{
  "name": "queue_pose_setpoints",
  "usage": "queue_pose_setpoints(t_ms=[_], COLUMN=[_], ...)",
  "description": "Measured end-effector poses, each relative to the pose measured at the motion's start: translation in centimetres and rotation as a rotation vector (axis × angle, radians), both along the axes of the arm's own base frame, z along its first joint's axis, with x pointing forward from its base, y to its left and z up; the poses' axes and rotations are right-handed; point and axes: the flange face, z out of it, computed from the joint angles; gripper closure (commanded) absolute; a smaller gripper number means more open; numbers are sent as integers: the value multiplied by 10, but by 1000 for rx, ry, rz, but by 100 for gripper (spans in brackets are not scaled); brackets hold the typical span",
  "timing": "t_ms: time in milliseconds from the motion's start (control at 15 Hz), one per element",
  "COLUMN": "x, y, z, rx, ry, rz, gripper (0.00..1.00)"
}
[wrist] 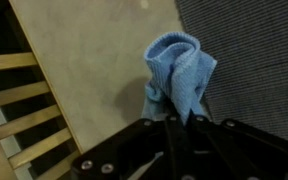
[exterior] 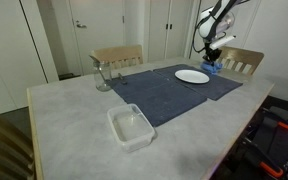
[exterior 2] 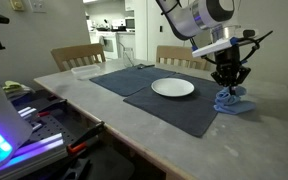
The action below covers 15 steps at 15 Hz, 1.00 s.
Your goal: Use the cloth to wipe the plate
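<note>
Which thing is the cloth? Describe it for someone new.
On the table, find the dark mat with the white plate. At the mat's edge beside the plate, pinched by the gripper, is the cloth: a crumpled bundle, the only light-blue thing on the table.

Wrist view: the pincer [wrist: 180,119] is cropped by the bottom edge, its tips buried in the cloth [wrist: 179,68].

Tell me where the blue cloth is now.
In an exterior view the cloth sits bunched on the table right of the plate, at the mat edge, with the gripper closed on it from above.
</note>
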Motion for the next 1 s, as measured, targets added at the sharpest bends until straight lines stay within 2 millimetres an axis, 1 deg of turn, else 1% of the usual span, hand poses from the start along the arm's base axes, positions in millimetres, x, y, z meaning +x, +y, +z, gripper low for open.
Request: queue_pose_setpoints(t_ms=[267,400,533,600,667,733,800,867,1000], x=[1,2,2,2,2,2,2,3,8], y=[21,31,36,36,35,34,33,33,33], z=[-17,-22,-25,-26,-26,-25,-24,-21,-6], rx=[115,173,210,218,221,222,222,221,222], ry=[32,42,44,44,45,46,44,41,31], rz=[-11,-3,12,19,25,30,34,40,55], gripper=[98,98,98,93,68,68,64,58,44])
